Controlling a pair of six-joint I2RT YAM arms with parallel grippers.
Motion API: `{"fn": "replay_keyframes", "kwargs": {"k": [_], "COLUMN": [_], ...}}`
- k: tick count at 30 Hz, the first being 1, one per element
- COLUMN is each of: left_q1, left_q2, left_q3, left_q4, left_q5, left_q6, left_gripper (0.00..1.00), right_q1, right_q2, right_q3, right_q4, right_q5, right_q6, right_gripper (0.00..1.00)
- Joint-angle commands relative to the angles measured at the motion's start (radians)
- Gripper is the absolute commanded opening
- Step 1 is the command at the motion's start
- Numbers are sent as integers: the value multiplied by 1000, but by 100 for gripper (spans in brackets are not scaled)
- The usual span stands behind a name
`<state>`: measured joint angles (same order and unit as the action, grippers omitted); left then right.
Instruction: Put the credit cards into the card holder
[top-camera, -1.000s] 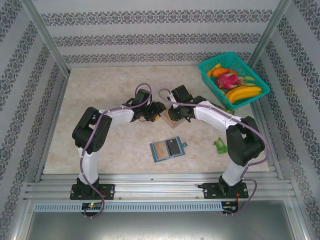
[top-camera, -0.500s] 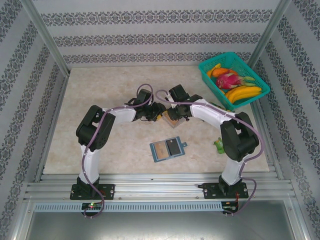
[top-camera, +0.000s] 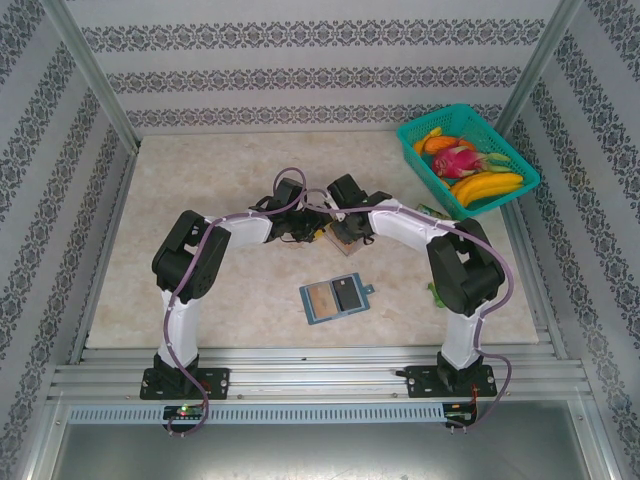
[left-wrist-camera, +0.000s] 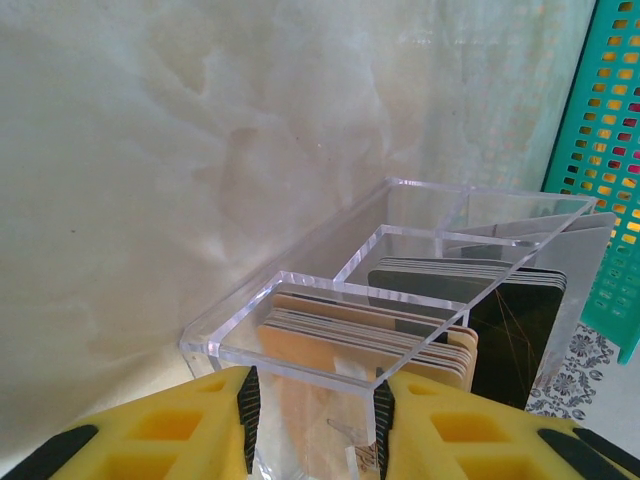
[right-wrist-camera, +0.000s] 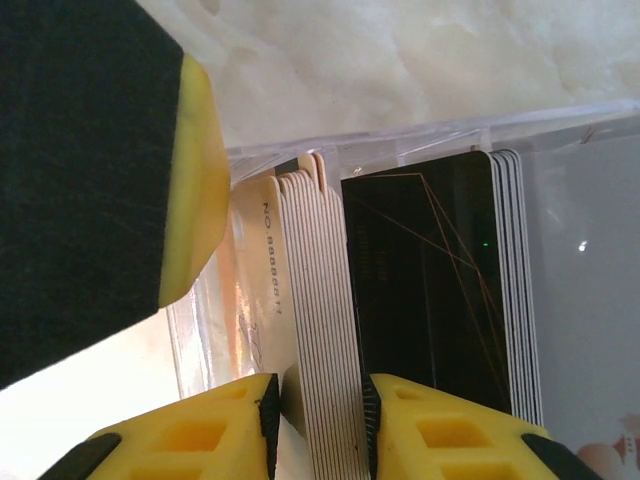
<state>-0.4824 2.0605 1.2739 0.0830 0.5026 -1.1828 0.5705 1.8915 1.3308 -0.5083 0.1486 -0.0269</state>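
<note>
The credit cards stand on edge in a clear tray (top-camera: 338, 241) at mid-table: a tan stack (right-wrist-camera: 315, 300), a black card (right-wrist-camera: 420, 290) and whitish ones (right-wrist-camera: 515, 280). My right gripper (right-wrist-camera: 318, 420) is part open around the tan stack from above, not yet shut on it. My left gripper (left-wrist-camera: 312, 410) is shut on the tray's near end (left-wrist-camera: 300, 280), with the tan cards (left-wrist-camera: 340, 345) and black cards (left-wrist-camera: 500, 320) behind the wall. From above, the left gripper (top-camera: 318, 227) and right gripper (top-camera: 346, 230) meet over the tray. The teal-blue card holder (top-camera: 335, 297) lies open nearer the bases, apart from both grippers.
A teal basket (top-camera: 467, 160) of fruit stands at the back right, and its wall (left-wrist-camera: 610, 150) rises just beyond the tray. A green packet (top-camera: 438, 290) lies by the right arm. Patterned walls enclose the table.
The left jaws have narrowed onto the tray's end. The right arm's elbow has swung inward to the left, and its gripper has shifted slightly left over the tray.
</note>
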Motion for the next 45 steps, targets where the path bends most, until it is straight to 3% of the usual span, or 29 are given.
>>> {"fn": "replay_keyframes", "kwargs": {"k": [1, 6, 33, 35, 45], "left_q1": [13, 12, 11, 11, 8], "left_q2": [14, 10, -21, -26, -119], "left_q3": [-18, -17, -31, -31, -69], "left_q4": [-25, -28, -7, -6, 20], "left_q5": [-9, -10, -16, -14, -26], "left_q6": [-2, 2, 15, 18, 40], "left_gripper": [38, 38, 38, 38, 41], "right_q1": [22, 38, 52, 52, 50], "right_q2": [11, -15, -56, -67, -113], "right_q3": [23, 2, 5, -4, 9], "right_q4": [2, 28, 0, 8, -41], "right_q5": [105, 173, 200, 191, 130], "right_q6": [-24, -31, -24, -25, 3], "right_gripper": [30, 30, 17, 12, 1]}}
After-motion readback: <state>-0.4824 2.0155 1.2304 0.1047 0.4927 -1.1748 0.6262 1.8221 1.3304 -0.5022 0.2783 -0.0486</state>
